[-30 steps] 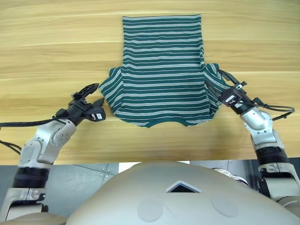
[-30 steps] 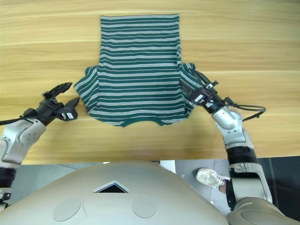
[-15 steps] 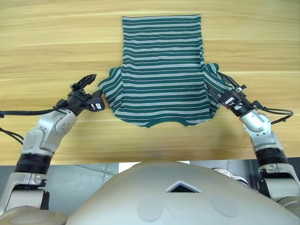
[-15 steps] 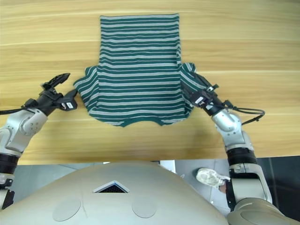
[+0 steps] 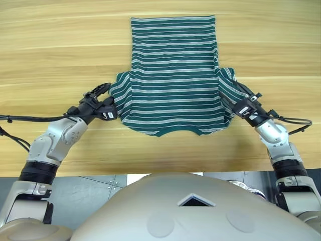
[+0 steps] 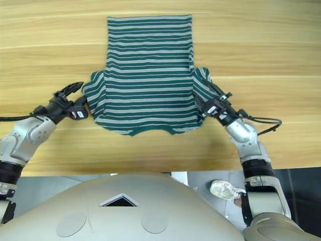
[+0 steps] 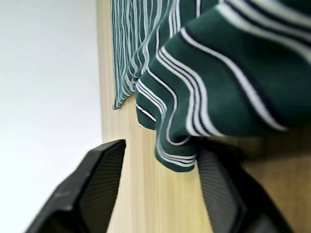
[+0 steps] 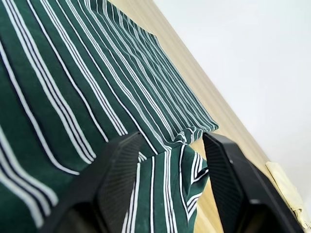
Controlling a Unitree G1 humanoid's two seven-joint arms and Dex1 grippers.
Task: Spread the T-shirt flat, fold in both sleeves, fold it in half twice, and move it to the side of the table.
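Currently: one green striped T-shirt (image 5: 173, 75), flat on the table (image 5: 50, 50), long axis running near edge to far edge, collar toward the near edge, hem toward the far edge. My left gripper (image 5: 106, 102) and right gripper (image 5: 241, 103) each straddle a sleeve edge, fingers spread apart, nothing clamped.

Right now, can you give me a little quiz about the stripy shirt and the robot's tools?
1. True or false: the T-shirt lies on a wooden table.
2. Where is the left tool? A) at the left sleeve B) on the far hem C) off the table
3. Fill in: the left tool and the right tool both have their fingers ____.
Key: 1 true; 2 A; 3 open.
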